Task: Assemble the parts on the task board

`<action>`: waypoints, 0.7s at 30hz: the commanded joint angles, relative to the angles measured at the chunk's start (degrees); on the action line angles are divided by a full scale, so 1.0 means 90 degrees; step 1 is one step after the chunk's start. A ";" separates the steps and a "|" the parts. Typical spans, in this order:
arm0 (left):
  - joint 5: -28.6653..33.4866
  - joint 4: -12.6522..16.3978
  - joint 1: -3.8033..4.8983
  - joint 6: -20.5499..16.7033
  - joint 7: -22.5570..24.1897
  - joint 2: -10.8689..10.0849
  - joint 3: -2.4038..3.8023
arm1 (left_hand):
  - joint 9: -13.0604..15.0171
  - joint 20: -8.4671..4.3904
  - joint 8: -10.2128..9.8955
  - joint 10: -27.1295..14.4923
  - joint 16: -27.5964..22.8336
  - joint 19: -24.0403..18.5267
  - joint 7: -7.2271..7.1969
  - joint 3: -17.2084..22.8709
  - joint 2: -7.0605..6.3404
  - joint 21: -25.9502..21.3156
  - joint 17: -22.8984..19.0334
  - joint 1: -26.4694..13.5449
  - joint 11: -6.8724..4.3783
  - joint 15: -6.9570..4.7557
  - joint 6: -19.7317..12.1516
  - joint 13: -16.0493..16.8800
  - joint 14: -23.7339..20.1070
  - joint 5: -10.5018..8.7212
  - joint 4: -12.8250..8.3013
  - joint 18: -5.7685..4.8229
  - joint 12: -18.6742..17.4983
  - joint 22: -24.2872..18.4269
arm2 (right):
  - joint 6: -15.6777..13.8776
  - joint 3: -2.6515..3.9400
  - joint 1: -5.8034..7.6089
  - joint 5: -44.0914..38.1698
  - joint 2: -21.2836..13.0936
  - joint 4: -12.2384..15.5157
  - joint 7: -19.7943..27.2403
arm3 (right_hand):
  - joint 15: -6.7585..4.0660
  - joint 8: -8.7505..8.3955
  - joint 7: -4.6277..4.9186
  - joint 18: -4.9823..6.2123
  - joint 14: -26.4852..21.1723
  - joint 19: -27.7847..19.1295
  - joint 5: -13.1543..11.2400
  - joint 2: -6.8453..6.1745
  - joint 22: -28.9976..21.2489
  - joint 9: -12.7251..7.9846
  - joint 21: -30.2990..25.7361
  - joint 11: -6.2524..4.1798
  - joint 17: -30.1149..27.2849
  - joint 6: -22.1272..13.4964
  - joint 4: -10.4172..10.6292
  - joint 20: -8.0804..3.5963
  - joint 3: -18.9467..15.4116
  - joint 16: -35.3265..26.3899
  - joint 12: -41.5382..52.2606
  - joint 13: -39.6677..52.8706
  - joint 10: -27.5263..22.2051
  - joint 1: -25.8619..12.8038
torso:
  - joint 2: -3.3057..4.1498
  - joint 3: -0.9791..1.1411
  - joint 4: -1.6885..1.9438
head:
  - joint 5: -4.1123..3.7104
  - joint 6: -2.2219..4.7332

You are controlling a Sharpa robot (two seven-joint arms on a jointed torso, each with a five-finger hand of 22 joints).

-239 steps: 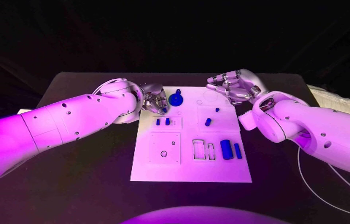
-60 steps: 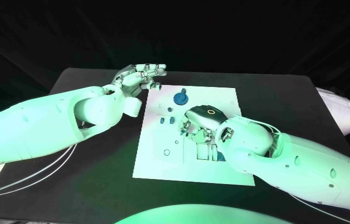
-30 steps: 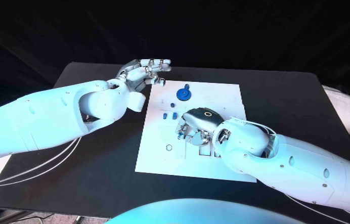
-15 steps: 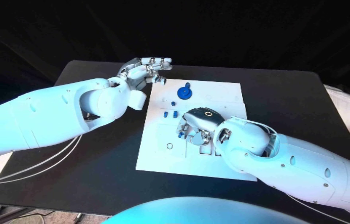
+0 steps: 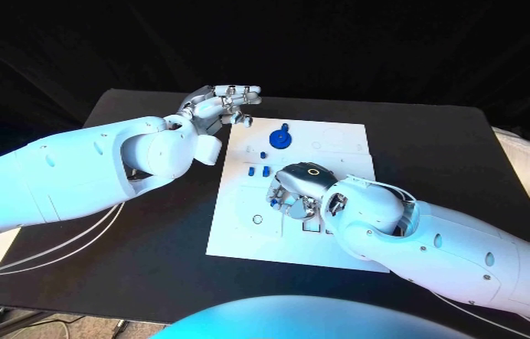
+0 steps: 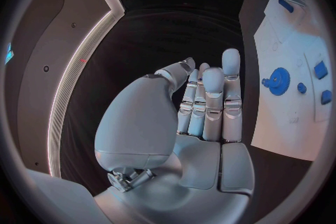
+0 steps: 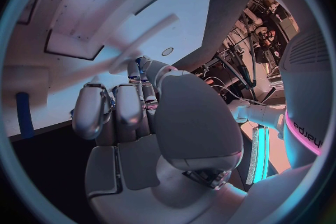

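The white task board [image 5: 249, 232] lies in the middle of the black table. A blue gear [image 5: 280, 138] stands near its far edge, with two small blue parts [image 5: 257, 172] nearer its left side. My right hand [image 5: 296, 193] hangs over the board's middle, fingers curled down with their tips well above the surface [image 7: 143, 87]. In the head view a small blue part [image 6: 285, 5] sits right at those fingertips; a grip is not clear. My left hand [image 5: 227, 102] is raised beyond the board's far left corner, fingers straight [image 6: 210, 101], holding nothing.
A rectangular slot [image 7: 91, 39] in the board lies just ahead of my right hand, and a long blue part [image 7: 24, 115] lies off to its side. My right forearm [image 5: 442, 239] covers the board's near right part. Bare black table [image 5: 132, 278] surrounds the board.
Since eight seconds ago my right hand has come from the board's far right corner down over its middle. My left hand has lifted from the left edge to beyond the far corner.
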 commanded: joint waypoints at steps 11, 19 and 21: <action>-0.0063 0.0010 0.0002 0.0137 -0.0008 0.0001 0.0003 | -0.0008 0.0008 0.0022 -0.0056 -0.0061 -0.0022 0.0026 -0.0025 -0.0013 -0.0043 -0.0042 0.0083 -0.0006 0.0007 -0.0006 0.0008 -0.0074 0.0038 -0.0022 0.0071 0.0049 -0.0012 | -0.0238 -0.0084 -0.0032 -0.0076 -0.0030 -0.0054 -0.0102 | 0.0322 -0.0044 0.0060 0.0107 0.0103 -0.0230 0.0056 -0.0296 -0.0372 -0.0211 -0.0247 0.0311 -0.0248 -0.0954 -0.0106 0.0255 -0.0187 -0.0153 0.0001 -0.0023 -0.1328 -0.0414 | -0.0007 0.0002 -0.0008 | 0.0005 0.0004; -0.0064 0.0004 0.0001 0.0157 -0.0023 -0.0007 0.0002 | -0.0008 0.0008 0.0022 -0.0056 -0.0062 -0.0022 0.0026 -0.0026 -0.0013 -0.0043 -0.0043 0.0083 -0.0006 0.0007 -0.0006 0.0008 -0.0074 0.0038 -0.0022 0.0071 0.0050 -0.0012 | -0.0751 -0.0062 -0.0036 -0.0022 -0.0249 0.0198 -0.0067 | 0.0325 -0.0024 0.0129 0.0148 0.0059 -0.0339 0.0071 -0.0327 -0.0566 -0.0198 -0.0380 0.0336 -0.0403 -0.1079 -0.0186 0.0306 -0.0373 -0.0265 0.0131 0.0004 -0.1491 -0.0381 | -0.0005 0.0004 -0.0007 | -0.0034 0.0051; -0.0064 -0.0001 0.0001 0.0161 -0.0026 -0.0011 0.0001 | -0.0008 0.0008 0.0022 -0.0059 -0.0067 -0.0023 0.0027 -0.0028 -0.0013 -0.0045 -0.0052 0.0084 -0.0005 0.0008 -0.0008 0.0008 -0.0079 0.0039 -0.0023 0.0071 0.0051 -0.0013 | -0.0846 -0.0011 -0.0037 0.0014 -0.0373 0.0337 -0.0068 | 0.0312 -0.0015 0.0143 0.0148 0.0053 -0.0330 0.0097 -0.0300 -0.0562 -0.0190 -0.0380 0.0317 -0.0431 -0.1045 -0.0197 0.0298 -0.0395 -0.0285 0.0210 0.0012 -0.1428 -0.0369 | -0.0010 0.0001 -0.0014 | -0.0038 0.0061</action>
